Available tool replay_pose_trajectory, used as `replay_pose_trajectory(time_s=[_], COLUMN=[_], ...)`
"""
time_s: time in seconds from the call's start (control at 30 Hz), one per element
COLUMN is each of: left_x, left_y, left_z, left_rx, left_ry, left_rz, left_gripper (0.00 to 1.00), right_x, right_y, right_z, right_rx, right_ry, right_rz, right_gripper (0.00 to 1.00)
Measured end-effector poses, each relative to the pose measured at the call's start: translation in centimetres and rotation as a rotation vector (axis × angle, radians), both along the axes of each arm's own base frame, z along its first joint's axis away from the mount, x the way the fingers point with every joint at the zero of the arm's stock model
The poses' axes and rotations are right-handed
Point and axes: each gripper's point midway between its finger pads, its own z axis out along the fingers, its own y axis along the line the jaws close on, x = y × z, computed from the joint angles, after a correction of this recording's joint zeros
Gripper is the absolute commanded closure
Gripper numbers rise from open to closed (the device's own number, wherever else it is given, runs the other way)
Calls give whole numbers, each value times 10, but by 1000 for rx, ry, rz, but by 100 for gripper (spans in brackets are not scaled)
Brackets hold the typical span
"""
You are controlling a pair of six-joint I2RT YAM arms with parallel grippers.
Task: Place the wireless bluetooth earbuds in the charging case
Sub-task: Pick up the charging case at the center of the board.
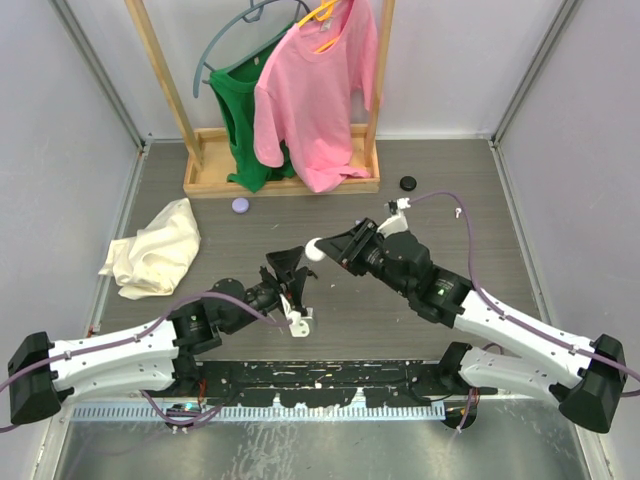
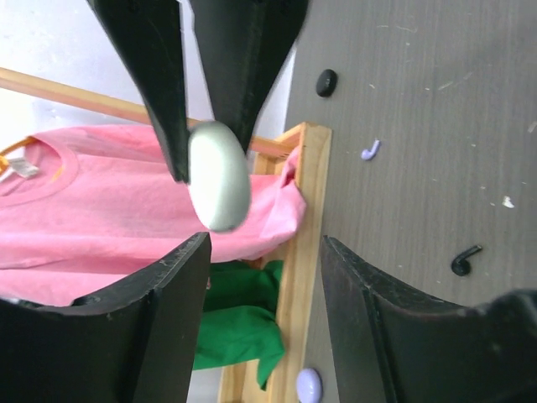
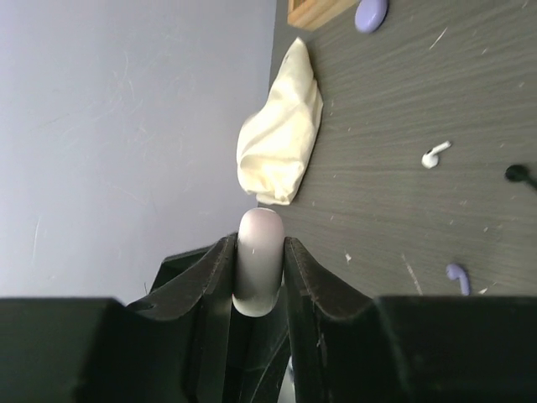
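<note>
My right gripper (image 1: 327,248) is shut on a white oval charging case (image 1: 314,248), held above the table; in the right wrist view the case (image 3: 258,260) sits upright between the fingers. My left gripper (image 1: 287,268) is open and empty just in front of it; in its wrist view (image 2: 264,323) the case (image 2: 217,176) hangs ahead of its fingertips. A white earbud (image 3: 435,154), a black earbud (image 3: 520,174) and a lilac earbud (image 3: 457,277) lie on the table. The left wrist view shows a lilac earbud (image 2: 370,150) and a black one (image 2: 466,260).
A wooden clothes rack (image 1: 280,180) with a pink shirt (image 1: 320,90) and a green shirt (image 1: 245,130) stands at the back. A lilac case (image 1: 240,205) and a black case (image 1: 407,183) lie near it. A cream cloth (image 1: 155,250) lies at the left.
</note>
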Motion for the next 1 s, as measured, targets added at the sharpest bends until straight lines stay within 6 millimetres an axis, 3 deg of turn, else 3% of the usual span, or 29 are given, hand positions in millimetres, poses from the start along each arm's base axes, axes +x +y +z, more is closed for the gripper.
replay_pose_trajectory(time_s=[0.2,0.53,0.67,0.83,1.0], left_x=[-3,-12,-20,-29,-22], left_y=[1,0,-3,-7,-7], left_z=[-14,-2,-5,-13,-19], left_rx=[10,-127,-189,-287,-444], left_ry=[145,530,691,883,1056], left_rz=[12,93,122,131,98], left_gripper=[38,31,23,22,21], right_x=[27,49,47,38,27], right_y=[-25,-49,-45,-39,-34], right_z=[-1,-11,-3,8,9], right_rx=[-73,-294,-380,-449,-498], right_ry=[-72,-246,-364,-506,-603], right_rz=[-52,20,126,247,358], right_gripper=[99,99,99,99,99])
